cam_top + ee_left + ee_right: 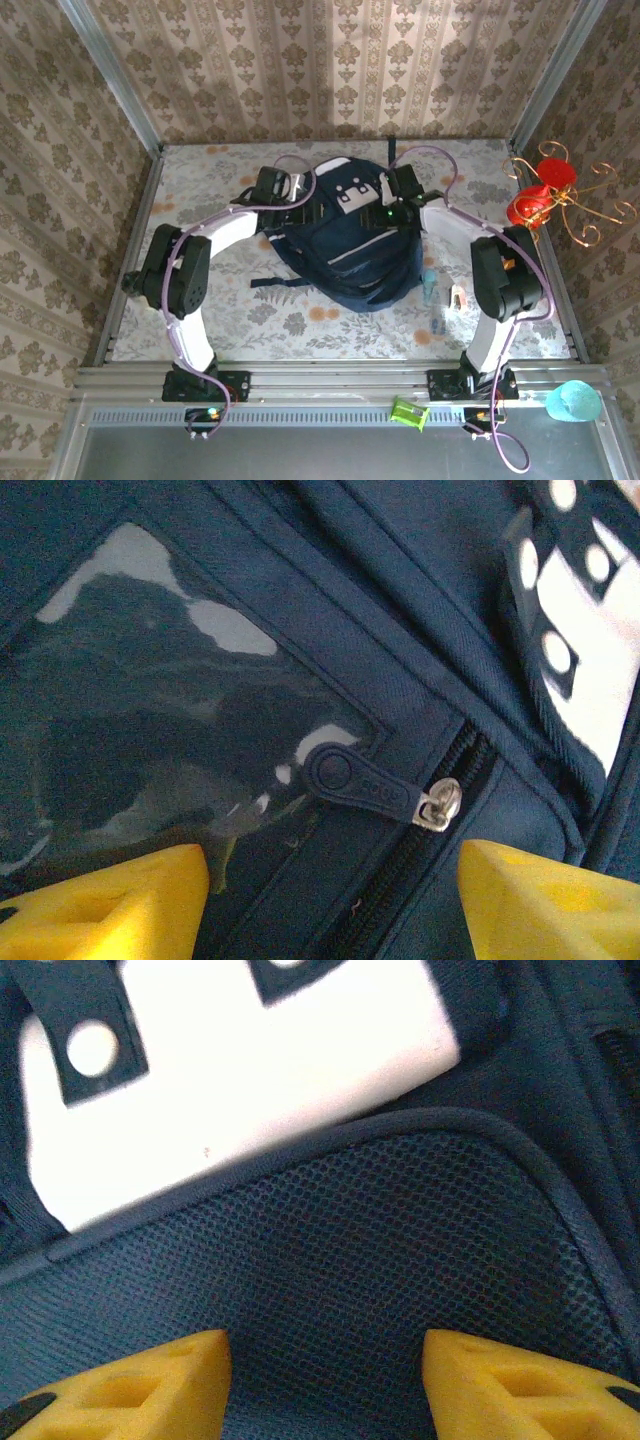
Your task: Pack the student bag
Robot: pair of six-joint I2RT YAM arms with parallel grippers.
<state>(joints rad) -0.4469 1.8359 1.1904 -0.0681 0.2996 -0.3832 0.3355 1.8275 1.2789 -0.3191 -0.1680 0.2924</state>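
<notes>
**Left wrist view**
- Left fingers [110,905]: yellow, at the lower edge, spread apart, pinching nothing.
- Student bag [330,630]: navy fabric just beyond the tips.
- Zip pull [365,778]: dark tab on a metal slider, lying between the two fingers and past their tips. The zip track runs diagonally down toward the gap.
- Clear window pocket [150,710]: beyond the left-hand finger.
- White patch [600,630]: beyond the right-hand finger.

**Right wrist view**
- Right fingers [520,1385]: yellow, spread, holding nothing.
- Mesh panel [350,1270]: spans the gap between them, with the white patch farther on.

**Top view**
- Student bag: lies front-up on the tabletop [200,310], with its patch end between the two sets of fingers.
- Long axis: runs from the arm bases to the far wall. The patch end points at the far wall and the rounded bottom at the bases.
- Small clear bottle [430,285]: just beside the bag, nearer the bases than the right fingers.
</notes>
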